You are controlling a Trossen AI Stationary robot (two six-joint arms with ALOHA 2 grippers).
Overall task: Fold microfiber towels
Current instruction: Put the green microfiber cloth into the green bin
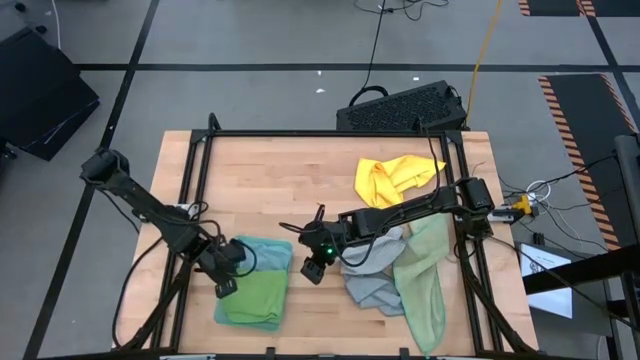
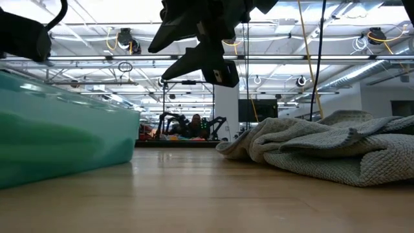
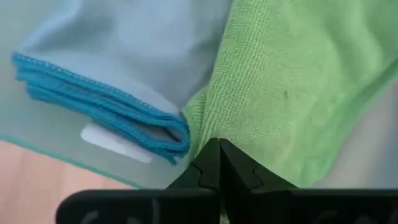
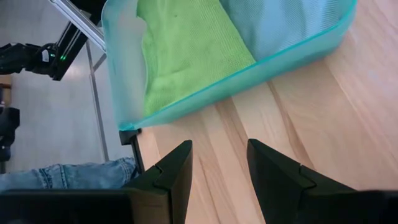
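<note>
1. Bin [image 1: 262,300] of translucent teal plastic sits at the near edge of the wooden table [image 1: 290,180], toward its left side, and serves as the landmark here.
2. Inside the bin a bright green towel [image 1: 252,297] lies folded at the near end, with a light blue towel [image 1: 268,250] folded beside it at the far end.
3. The left gripper [image 1: 226,285] hangs over the bin's left wall, its fingers clenched together on the edge of the bright green towel.
4. Just right of the bin, the right gripper [image 1: 312,268] hovers above bare wood, fingers parted and grasping nothing.
5. Further right of the bin lie a crumpled grey towel [image 1: 372,285] and a pale sage towel [image 1: 425,280], overlapping.
6. Beyond them, well away from the bin, a yellow towel [image 1: 392,178] lies bunched.
</note>
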